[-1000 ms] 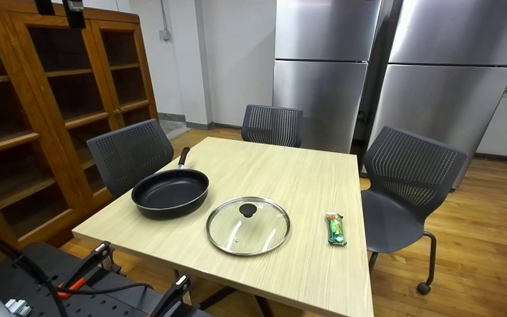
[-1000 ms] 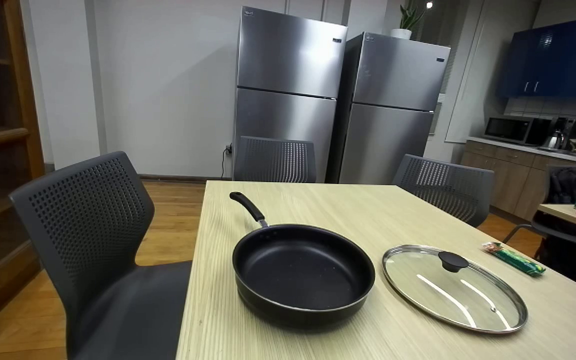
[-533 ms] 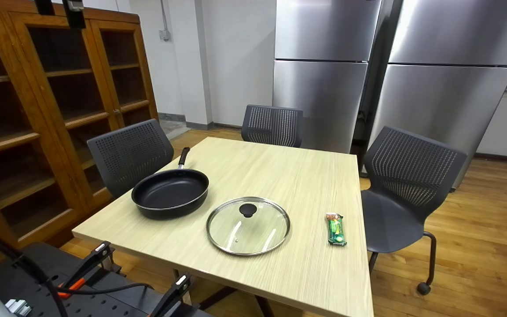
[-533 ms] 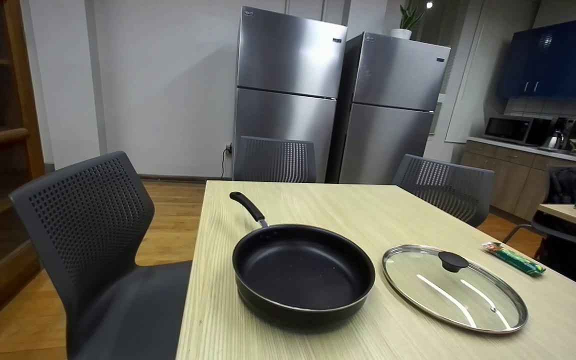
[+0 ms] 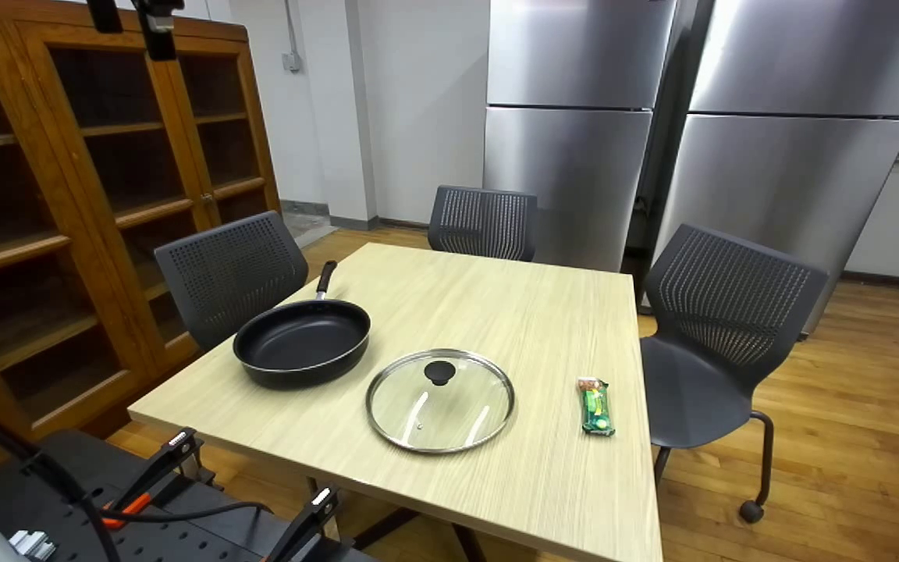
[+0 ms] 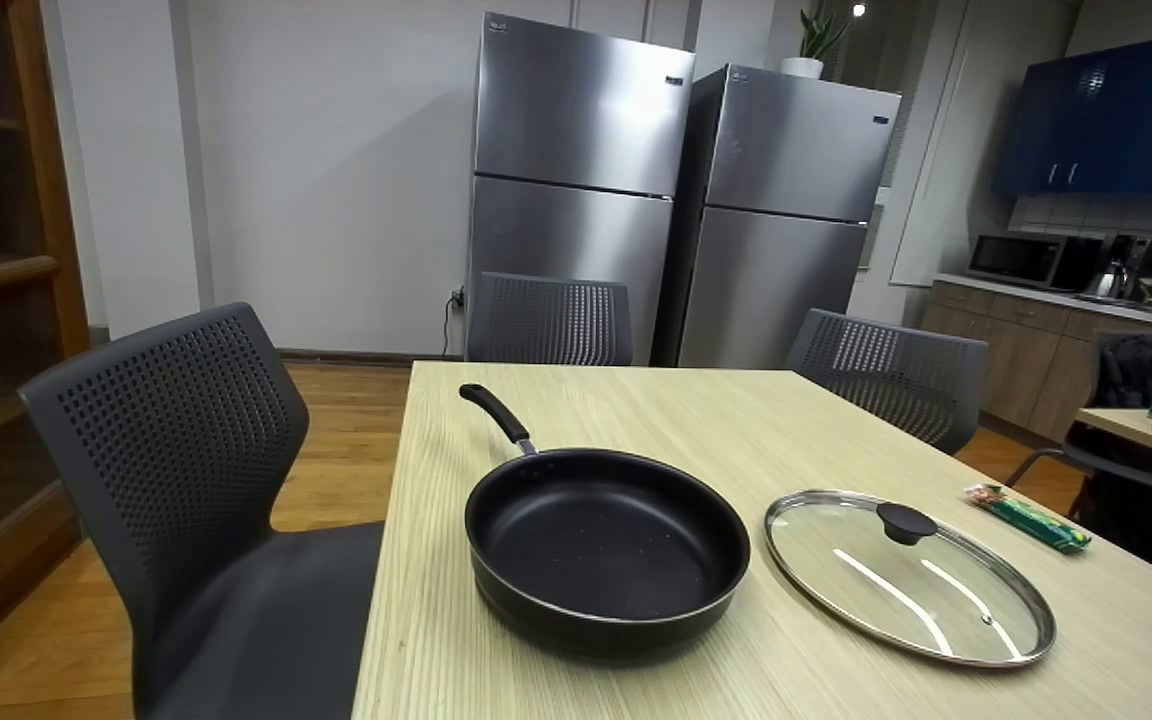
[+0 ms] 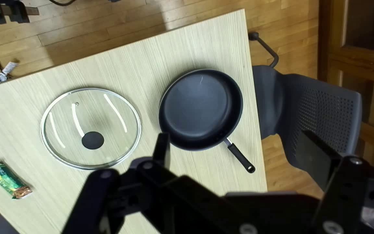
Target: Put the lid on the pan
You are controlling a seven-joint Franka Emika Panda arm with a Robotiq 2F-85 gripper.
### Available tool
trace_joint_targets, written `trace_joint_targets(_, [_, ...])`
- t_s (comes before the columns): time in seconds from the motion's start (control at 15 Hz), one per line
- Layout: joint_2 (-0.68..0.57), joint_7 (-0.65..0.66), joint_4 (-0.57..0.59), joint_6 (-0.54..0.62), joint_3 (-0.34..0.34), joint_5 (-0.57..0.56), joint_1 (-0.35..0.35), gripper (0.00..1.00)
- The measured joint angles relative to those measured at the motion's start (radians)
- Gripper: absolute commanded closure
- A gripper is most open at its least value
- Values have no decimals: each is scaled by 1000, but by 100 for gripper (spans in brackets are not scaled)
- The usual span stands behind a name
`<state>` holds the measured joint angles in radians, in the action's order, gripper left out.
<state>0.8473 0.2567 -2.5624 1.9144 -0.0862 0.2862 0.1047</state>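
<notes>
Tool (image 7: 239, 148) wide apart, holding nothing, high above the surface (image 7: 149, 66); lid (image 7: 91, 123) flat there, just beside the pan (image 7: 198, 105); in the wrist view, its black knob (image 7: 93, 140) left of both fingers (image 7: 162, 148), probably calling for a sideways reach.

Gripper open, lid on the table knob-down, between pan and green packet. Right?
Not the knob: the lid lies with its knob up, as both exterior views show. The rest holds: gripper open, lid on the table between pan and green packet.
</notes>
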Motion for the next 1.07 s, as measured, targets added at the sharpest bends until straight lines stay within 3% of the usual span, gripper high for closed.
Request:
trace_joint_targets(0.67, [-92, -26, -120, 260, 102, 9, -29, 0])
trace_joint_targets(1.07, [-191, -33, -163, 399, 125, 7, -83, 0])
